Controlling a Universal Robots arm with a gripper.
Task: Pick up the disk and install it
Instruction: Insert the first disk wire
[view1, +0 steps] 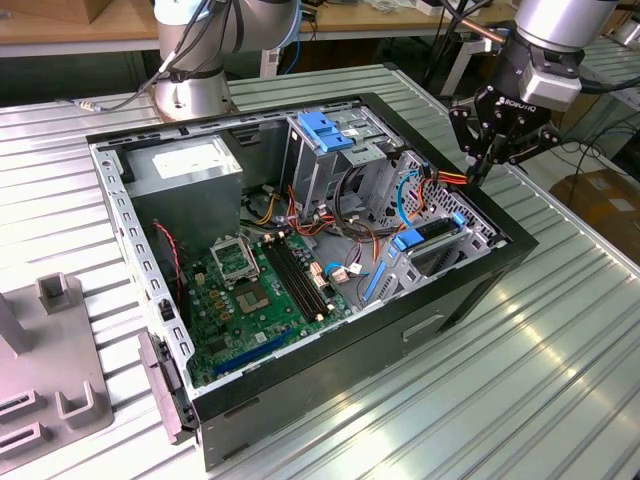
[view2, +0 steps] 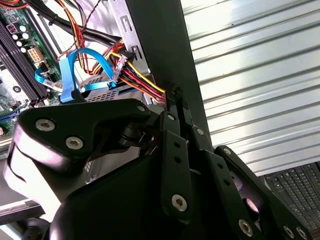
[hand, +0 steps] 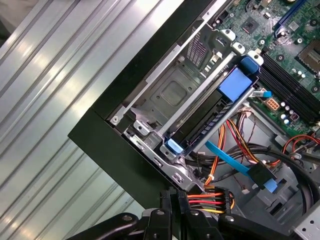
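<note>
Outside the computer case (view1: 430, 330), the ribbed metal table (view1: 560, 380) gives open room on the exterior view's right. Inside that corner the disk (hand: 202, 116) sits in its bay, with an open sheet-metal slot (hand: 170, 92) between it and the case wall. On its other side room is tight — a red-and-yellow power cable bundle (hand: 205, 199) and a blue SATA cable (hand: 231, 161) cross just beside it. The gripper (view1: 482, 168), fingers closed on that power cable bundle, hangs over the wall.

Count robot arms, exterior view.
2. One arm's base stands beyond the computer case; the other arm, at the exterior view's right, carries the gripper. Others may be hidden.
</note>
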